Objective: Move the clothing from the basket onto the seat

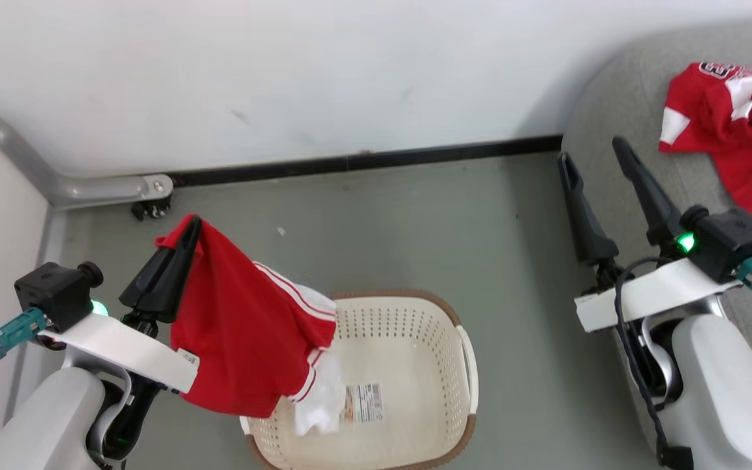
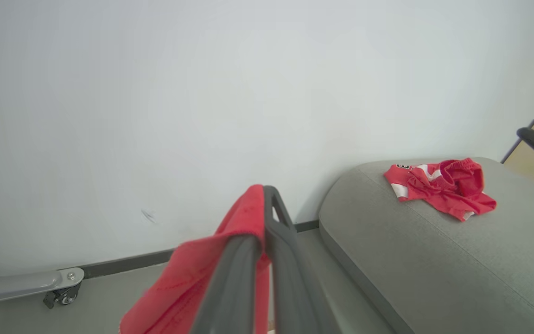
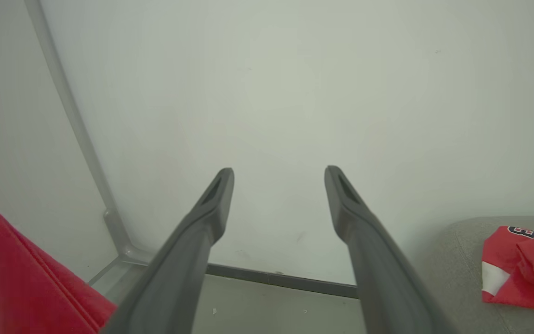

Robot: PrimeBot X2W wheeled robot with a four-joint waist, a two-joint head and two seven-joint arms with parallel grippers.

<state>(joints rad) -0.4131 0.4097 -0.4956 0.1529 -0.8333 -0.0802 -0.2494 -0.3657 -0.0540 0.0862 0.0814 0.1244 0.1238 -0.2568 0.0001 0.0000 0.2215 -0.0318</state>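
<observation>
Barcode sticker [image 1: 364, 401] in basket [image 1: 408, 326], numbered clothing [image 1: 728, 124] on seat [image 1: 617, 111]

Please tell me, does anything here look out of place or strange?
Nothing looks damaged or spilled. The left gripper is shut on a red garment, whose lower end hangs into the basket, so it is not clear of it. A red jersey lies crumpled on the seat.

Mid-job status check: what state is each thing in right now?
Left claw: shut on red white-striped soft garment, held up, hanging.
Right claw: open, empty.
Cream perforated plastic laundry basket: upright on floor, bottom sticker exposed.
Crumpled red-and-white jersey: lying on light-grey fabric seat cushion.
</observation>
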